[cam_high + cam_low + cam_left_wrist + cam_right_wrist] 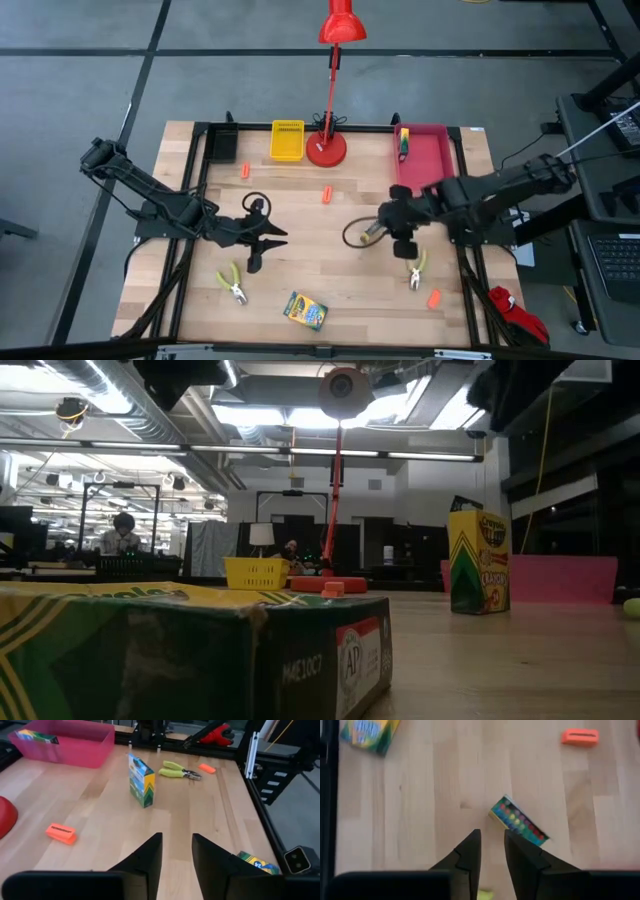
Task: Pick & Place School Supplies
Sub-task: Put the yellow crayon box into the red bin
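Note:
One yellow-and-green crayon box (pixel 141 780) stands upright on its end at mid-table, its top (pixel 519 820) just ahead of my right gripper (pixel 492 837), which hovers open above it, pointing down. A second box (pixel 305 310) lies flat near the front edge. A third (pixel 403 143) lies in the pink tray (pixel 430 150). Two lime-handled pliers (pixel 232 283) (pixel 415 270) lie flat, as do three orange pieces (pixel 245 171) (pixel 327 194) (pixel 433 297). My left gripper (pixel 177 840) hangs open at centre-left, aimed toward the upright box.
A red desk lamp's base (pixel 326 150) stands at the far edge, between a yellow tray (pixel 287 140) and the pink one. A black tray (pixel 222 145) sits at the far left. Bare wood lies between the two grippers.

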Robot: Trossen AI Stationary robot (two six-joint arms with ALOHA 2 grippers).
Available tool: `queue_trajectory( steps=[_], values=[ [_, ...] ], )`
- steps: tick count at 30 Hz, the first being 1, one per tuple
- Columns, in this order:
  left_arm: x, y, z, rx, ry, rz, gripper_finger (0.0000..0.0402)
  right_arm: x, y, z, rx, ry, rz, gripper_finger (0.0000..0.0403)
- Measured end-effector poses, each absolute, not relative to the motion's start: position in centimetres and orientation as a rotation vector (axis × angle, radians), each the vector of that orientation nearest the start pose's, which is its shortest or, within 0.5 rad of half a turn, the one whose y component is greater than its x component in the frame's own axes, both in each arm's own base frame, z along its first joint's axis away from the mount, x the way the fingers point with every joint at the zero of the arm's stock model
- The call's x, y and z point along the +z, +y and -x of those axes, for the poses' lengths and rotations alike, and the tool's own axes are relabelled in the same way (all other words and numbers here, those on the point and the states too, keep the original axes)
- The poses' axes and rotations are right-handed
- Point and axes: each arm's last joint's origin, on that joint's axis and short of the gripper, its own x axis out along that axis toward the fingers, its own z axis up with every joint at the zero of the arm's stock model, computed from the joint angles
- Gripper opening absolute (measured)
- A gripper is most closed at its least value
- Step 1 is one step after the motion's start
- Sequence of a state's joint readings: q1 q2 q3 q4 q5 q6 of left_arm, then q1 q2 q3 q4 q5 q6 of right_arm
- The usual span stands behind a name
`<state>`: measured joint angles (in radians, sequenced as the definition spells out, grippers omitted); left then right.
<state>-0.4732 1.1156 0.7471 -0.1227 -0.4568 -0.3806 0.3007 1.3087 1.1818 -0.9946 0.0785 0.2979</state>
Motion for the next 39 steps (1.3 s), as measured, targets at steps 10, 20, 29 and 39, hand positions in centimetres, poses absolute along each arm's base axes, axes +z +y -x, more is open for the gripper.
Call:
queue_trajectory(
  steps=[10,20,29,39],
  values=[
    [26.4,-9.6,-21.6,0.083,0.436,0.137,0.0097,28.2,3.6,-25.1,0.157,1.243,0.067,0.0094],
    [26.4,-8.4,-22.1,0.187,0.408,0.171,0.0091,26.9,2.6,-26.4,0.230,1.271,0.172,0.0120],
    [26.5,-7.9,-22.3,0.219,0.402,0.207,0.0090,25.7,1.7,-26.3,0.287,1.278,0.184,0.0121],
    [26.5,-7.9,-22.3,0.223,0.400,0.221,0.0090,24.2,1.6,-26.3,0.302,1.252,0.212,0.0121]
  ],
)
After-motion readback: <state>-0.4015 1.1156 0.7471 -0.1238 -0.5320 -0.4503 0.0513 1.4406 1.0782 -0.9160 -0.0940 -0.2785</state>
